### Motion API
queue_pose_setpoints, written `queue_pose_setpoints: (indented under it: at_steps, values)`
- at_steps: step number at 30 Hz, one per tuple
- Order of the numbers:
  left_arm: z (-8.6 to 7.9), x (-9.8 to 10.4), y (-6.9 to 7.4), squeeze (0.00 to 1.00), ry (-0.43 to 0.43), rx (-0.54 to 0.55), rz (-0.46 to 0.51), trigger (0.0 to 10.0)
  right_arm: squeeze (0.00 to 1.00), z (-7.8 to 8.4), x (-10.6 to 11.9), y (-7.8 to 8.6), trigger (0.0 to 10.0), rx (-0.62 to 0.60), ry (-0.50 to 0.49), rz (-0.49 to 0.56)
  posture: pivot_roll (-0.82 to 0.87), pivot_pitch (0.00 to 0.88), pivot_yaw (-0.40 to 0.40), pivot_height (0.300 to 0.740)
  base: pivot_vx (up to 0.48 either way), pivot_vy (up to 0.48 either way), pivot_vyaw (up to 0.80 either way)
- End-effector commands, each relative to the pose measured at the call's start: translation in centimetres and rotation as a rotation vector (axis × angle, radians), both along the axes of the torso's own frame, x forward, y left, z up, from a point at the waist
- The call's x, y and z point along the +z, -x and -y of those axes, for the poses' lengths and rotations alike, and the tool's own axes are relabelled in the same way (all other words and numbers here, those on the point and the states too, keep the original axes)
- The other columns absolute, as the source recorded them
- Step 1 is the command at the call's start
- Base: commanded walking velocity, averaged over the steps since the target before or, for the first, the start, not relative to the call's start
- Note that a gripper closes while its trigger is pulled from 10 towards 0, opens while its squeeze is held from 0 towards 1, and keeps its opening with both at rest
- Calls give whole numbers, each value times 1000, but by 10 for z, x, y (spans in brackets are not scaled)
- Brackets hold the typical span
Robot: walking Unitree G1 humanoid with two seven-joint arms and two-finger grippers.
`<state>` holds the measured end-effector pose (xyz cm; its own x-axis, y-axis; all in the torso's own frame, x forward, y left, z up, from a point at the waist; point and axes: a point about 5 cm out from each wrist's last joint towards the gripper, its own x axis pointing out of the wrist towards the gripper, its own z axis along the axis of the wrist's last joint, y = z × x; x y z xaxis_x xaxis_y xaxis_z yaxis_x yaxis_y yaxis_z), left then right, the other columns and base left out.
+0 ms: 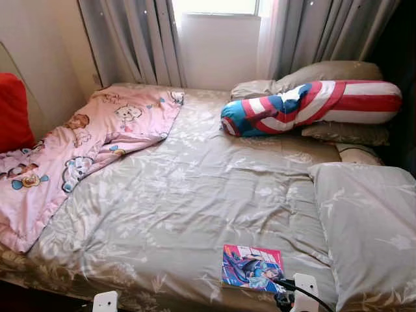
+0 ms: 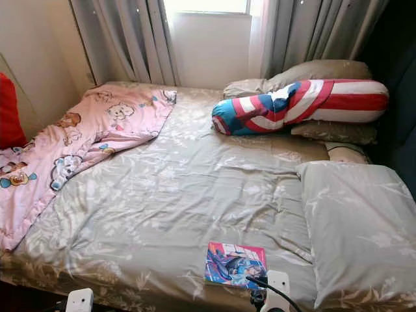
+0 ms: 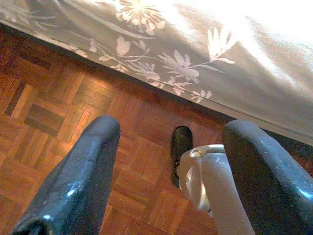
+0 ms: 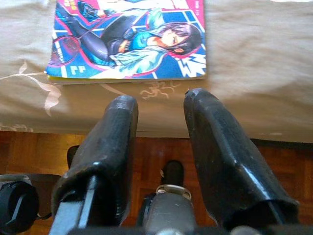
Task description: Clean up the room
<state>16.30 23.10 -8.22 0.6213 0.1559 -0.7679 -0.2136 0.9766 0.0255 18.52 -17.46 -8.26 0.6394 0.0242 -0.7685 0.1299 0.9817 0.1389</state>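
A comic book [image 1: 253, 267] lies flat on the bed [image 1: 195, 195], close to its near edge and just left of a grey pillow [image 1: 370, 227]. The right tool [image 4: 161, 105] hovers just short of that edge, its two black fingers [image 4: 110, 147] apart with nothing between them, pointing at the book's lower side without touching it. The left tool [image 3: 168, 142] hangs low beside the bed over the parquet floor [image 3: 54, 112], fingers spread wide and empty. Farther back, a pink cartoon blanket [image 1: 84, 143] is bunched on the left side, and a red, white and blue bolster [image 1: 312, 104] rests against pillows near the curtains [image 1: 136, 39].
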Motion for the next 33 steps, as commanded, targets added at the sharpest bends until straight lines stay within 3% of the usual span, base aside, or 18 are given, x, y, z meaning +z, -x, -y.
queue_pose_setpoints:
  at_steps: [1,33]
  values:
    - [-2,-1,3,0,-7,-15,-23,10000,0,-2,-1,0,10000,-3,-5,-7,17,36,-3,740,0,356,0]
    - [0,-1,1,0,-11,-21,-22,10000,0,-6,-4,6,10000,2,-7,-37,37,58,6,740,0,416,0]
